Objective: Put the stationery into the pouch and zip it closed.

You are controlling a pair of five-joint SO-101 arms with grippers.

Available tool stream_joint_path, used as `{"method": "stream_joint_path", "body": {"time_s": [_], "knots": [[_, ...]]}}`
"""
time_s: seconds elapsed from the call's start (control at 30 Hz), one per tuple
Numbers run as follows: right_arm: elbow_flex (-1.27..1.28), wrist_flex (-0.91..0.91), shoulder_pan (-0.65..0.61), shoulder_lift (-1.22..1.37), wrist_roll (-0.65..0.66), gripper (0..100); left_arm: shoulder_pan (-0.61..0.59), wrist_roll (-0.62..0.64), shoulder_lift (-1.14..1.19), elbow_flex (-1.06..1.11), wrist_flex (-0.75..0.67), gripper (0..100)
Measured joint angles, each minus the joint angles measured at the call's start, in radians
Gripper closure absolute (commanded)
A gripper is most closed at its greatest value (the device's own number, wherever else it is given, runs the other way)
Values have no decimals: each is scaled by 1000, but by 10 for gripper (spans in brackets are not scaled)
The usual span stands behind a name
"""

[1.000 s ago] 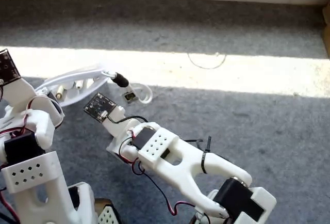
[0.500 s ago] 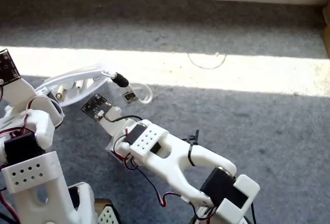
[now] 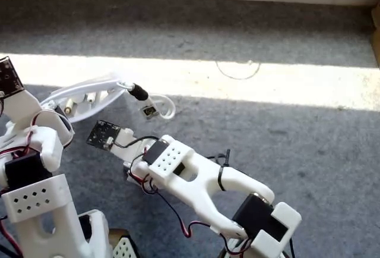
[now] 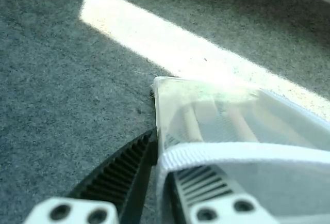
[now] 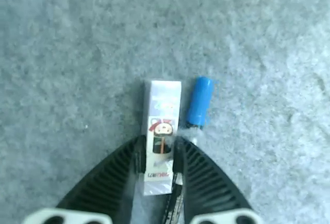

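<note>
The left gripper [image 4: 161, 152] clamps the pouch [image 4: 242, 154] by its edge (pens [image 4: 206, 115] inside), while near the pouch the right gripper [image 5: 160, 145] pinches a small packet [image 5: 164, 108], perhaps an eraser.

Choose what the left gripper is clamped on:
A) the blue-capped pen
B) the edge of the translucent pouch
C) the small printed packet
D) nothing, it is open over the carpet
B: in the left wrist view, the left gripper is shut on the white-trimmed edge of the pouch, while the pen and the packet lie on the carpet at the right gripper.
</note>
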Motion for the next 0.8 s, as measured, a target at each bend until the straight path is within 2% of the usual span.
{"method": "stream_joint_path", "body": {"time_s": [0.33, 0.8], "knots": [[-15, 152, 118, -3, 163, 994, 0, 0, 0, 0, 0, 992], [-18, 253, 133, -3, 247, 988, 0, 0, 0, 0, -15, 992]]}}
